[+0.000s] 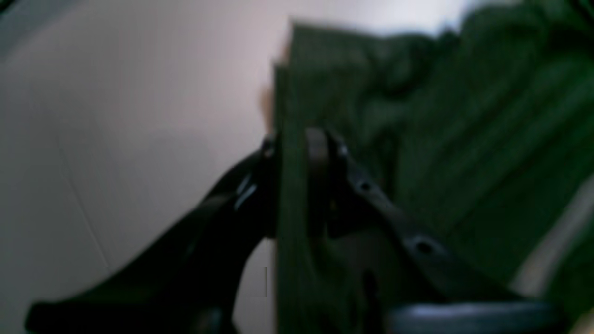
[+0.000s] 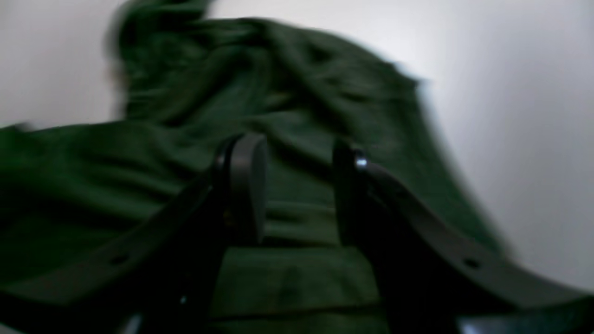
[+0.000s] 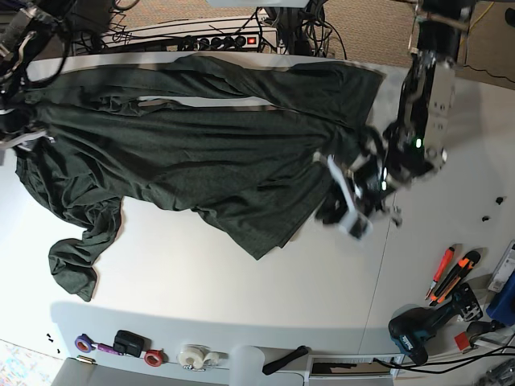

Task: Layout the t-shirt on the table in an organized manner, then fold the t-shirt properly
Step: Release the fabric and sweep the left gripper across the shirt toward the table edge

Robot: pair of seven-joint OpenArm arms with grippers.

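White tabletop fills the base view, and the table [image 3: 241, 281] carries clutter along its near edge: a purple tape roll [image 3: 83, 343], a red tape roll [image 3: 153, 357], a white tape roll [image 3: 193, 357], then toward the near right corner a cordless drill [image 3: 418, 330] and an orange-handled cutter [image 3: 459, 273].

Beyond the tape rolls lies the t-shirt [image 3: 201, 153], dark green and stretched across the table from its left side to right of centre. One sleeve trails toward the tape rolls; the body is wrinkled rather than flat.

At the shirt's right end the left gripper [image 3: 354, 201] is above the hem. In the left wrist view its fingers [image 1: 318, 176] are part open and empty above the green cloth [image 1: 290, 195], though the picture is blurred.

At the shirt's far left end is the right gripper [image 2: 297, 195]; in the right wrist view its fingers [image 2: 246, 181] stand apart with a band of the shirt [image 2: 297, 278] lying between them, and whether they touch the cloth is unclear through the blur.

Behind the shirt, past the table's far edge, a power strip [image 3: 217, 40] and cables lie.
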